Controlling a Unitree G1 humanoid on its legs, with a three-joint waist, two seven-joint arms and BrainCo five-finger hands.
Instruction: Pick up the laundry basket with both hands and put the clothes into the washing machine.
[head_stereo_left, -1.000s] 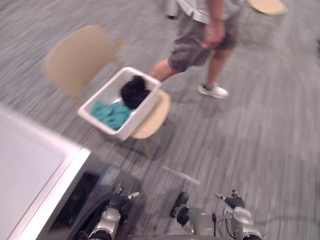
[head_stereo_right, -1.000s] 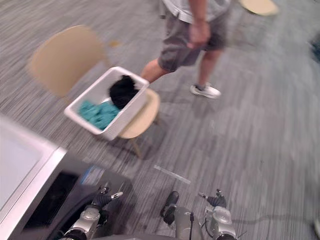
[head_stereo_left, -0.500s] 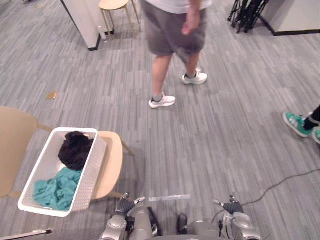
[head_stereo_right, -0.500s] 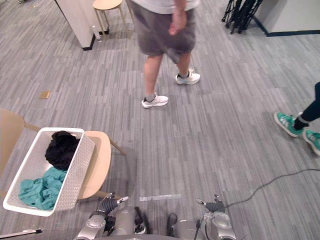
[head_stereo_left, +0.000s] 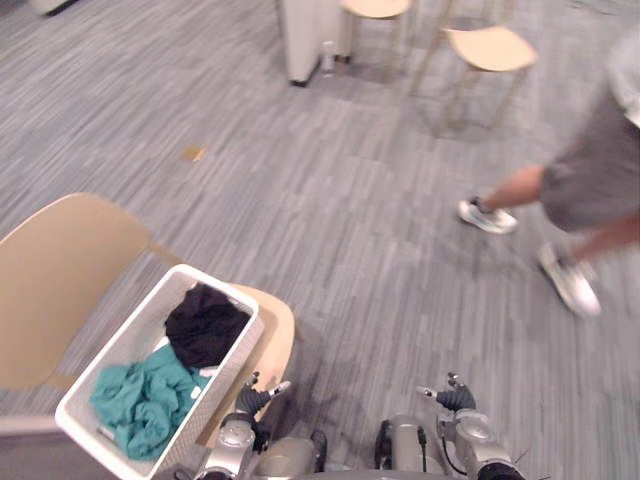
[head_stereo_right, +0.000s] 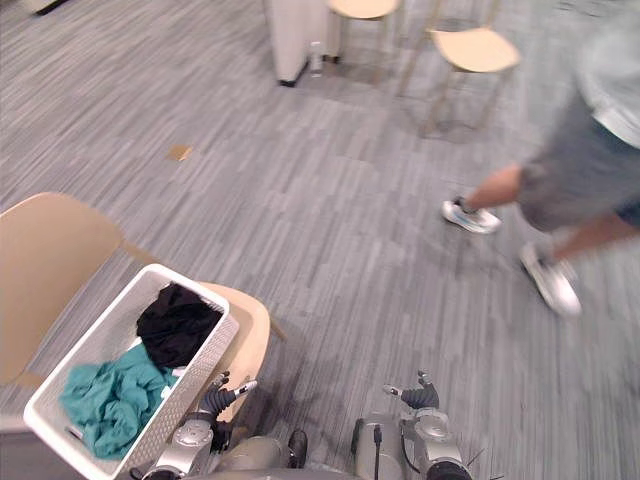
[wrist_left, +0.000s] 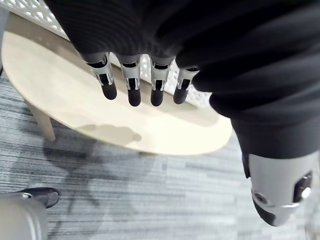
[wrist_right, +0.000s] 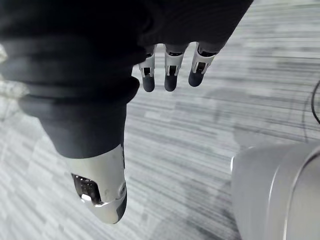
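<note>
Left robot hand (wrist_left: 131, 87) and right robot hand (wrist_right: 169, 75) are held unclenched and empty, as no grasp is begun; the basket (head_stereo_left: 120, 337), clothes (head_stereo_left: 150, 400) inside, is seated on a chair (head_stereo_left: 278, 335) beside the left one.

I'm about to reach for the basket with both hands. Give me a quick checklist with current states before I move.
1. White perforated plastic laundry basket sits on the tan wooden chair seat: ok.
2. Black garment and teal garment lie inside the basket: ok.
3. Left hand open and empty, above the seat beside the basket: ok.
4. Right hand open and empty: ok. Beside the basket: not ok, it hangs over the grey floor.
5. Person clear of the basket: ok, on the robot's right, apart from the chair.
6. Basket handles free to grip: cannot tell.
</note>
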